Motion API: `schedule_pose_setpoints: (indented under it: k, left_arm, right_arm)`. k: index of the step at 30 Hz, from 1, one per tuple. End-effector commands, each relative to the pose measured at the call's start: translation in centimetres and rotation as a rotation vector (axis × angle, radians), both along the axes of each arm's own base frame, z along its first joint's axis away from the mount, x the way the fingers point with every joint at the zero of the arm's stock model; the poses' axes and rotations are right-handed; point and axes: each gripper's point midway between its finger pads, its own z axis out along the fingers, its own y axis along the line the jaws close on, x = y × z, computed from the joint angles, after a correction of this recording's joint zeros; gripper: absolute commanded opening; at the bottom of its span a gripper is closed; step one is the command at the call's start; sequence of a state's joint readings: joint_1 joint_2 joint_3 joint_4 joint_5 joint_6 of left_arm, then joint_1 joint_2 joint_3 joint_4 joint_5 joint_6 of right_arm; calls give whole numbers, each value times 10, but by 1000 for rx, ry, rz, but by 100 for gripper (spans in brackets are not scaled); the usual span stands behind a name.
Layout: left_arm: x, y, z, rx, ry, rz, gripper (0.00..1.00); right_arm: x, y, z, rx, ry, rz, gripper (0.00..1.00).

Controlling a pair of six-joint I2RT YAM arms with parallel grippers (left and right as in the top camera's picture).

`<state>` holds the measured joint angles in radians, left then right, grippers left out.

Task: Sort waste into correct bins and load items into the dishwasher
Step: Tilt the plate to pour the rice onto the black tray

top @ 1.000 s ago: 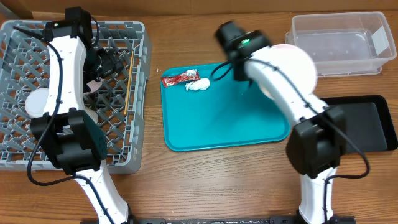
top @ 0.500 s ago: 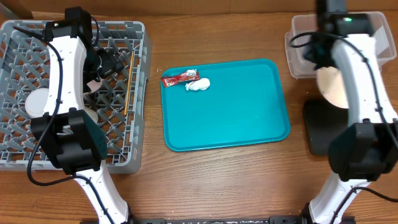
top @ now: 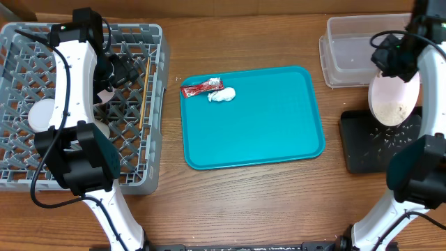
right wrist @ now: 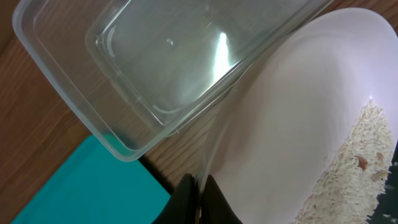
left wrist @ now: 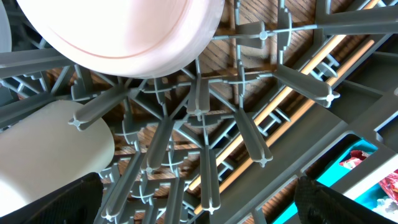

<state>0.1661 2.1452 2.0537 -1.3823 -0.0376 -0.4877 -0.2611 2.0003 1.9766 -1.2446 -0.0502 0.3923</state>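
— Your right tool [right wrist: 198, 190]?
— It's clamped on the plate [top: 397, 87] rim; the plate is tilted over the black tray [top: 359, 153] at the frame's right edge, rice [top: 391, 111] at its low end.
— And the left tool [left wrist: 199, 200]?
— Wide open, empty, above the rack [top: 150, 164].

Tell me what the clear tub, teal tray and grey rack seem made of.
Clear tub: probably glossy transparent plastic; see-through walls, glinting highlights. Teal tray: smooth opaque plastic, seemingly, with a moulded raised rim. Grey rack: matt moulded plastic, judging by its thin lattice and pegs.
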Motion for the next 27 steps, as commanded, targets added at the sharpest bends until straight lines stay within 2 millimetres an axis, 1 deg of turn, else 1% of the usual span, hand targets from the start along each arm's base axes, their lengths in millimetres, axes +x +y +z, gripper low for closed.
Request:
schedule_pose_setpoints:
  k: [1,3,10,17,27]
  left_arm:
    - [0,1,-6,-5,12,-13,100]
    - [0,1,-6,-5,12,-13,100]
    - [0,1,-6,-5,12,-13,100]
    - [0,1,-6,-6,12,-13,100]
    - [0,1,-6,-5,12,-13,100]
  right_arm:
    - [1,-4,28,77,-89,-11,4]
    - [-4,-11,28,111,-86,-29,4]
    - [-15,-21,28,203,-83,-62,4]
    - [-20,-27,35,322,-124,-79,4]
    - [-33,-48,41,431,-158,-137,4]
